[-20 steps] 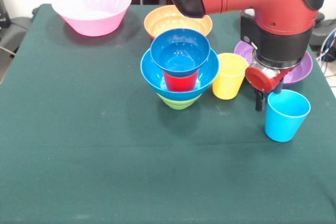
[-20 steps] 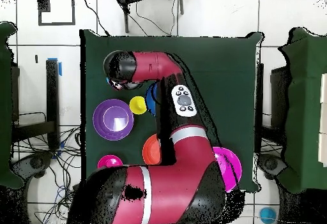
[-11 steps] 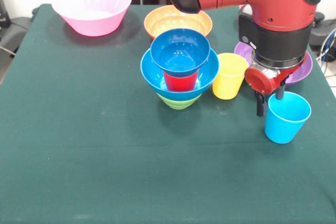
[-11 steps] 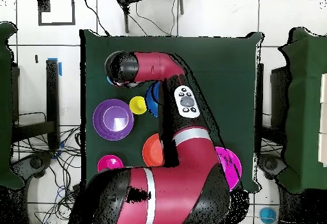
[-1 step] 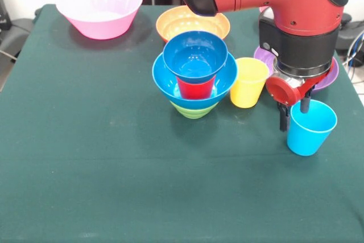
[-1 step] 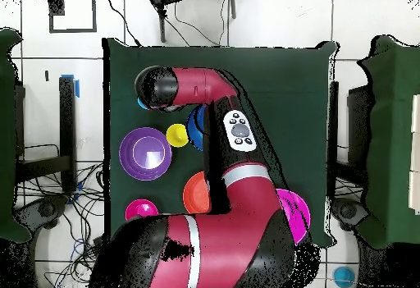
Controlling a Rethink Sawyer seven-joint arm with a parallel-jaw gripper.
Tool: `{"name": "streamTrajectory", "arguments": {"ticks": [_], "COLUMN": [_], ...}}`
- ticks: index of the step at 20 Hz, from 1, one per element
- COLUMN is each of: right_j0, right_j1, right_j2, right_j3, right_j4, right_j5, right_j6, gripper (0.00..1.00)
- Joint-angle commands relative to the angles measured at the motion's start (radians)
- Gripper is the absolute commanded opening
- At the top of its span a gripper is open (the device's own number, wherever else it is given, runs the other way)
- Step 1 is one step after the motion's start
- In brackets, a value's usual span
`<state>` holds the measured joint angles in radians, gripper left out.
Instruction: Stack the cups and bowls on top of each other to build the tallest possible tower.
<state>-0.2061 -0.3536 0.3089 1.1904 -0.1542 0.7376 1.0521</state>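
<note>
While straddling the sky-blue cup's [image 5: 310, 127] rim, the pincer [image 5: 293, 116] is spread.
One finger seems inside; yellow cup [image 5: 248, 82] sits just beside.

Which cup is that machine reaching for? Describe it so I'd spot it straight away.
Follow the red and black arm down to its gripper, at the right of the green table in the front view. The jaws straddle the far-left rim of the sky-blue cup, one inside, one outside. It stands alone and upright, nearer the camera than the yellow cup, and is the only loose blue tumbler.
</note>
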Motion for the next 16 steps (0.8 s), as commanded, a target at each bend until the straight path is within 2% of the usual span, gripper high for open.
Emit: {"name": "streamTrajectory", "arguments": {"ticks": [1,10,16], "right_j0": [-0.007,0.0,-0.01], "right_j1": [0.036,0.06,0.086], "right_j2": [0.046,0.027,0.029], "right_j3": [0.052,0.035,0.031], "right_j4": [-0.001,-0.01,-0.02], "right_j5": [-0.021,-0.009,-0.033], "right_j6": [0.097,0.102,0.089], "gripper": [1.0,1.0,1.0]}}
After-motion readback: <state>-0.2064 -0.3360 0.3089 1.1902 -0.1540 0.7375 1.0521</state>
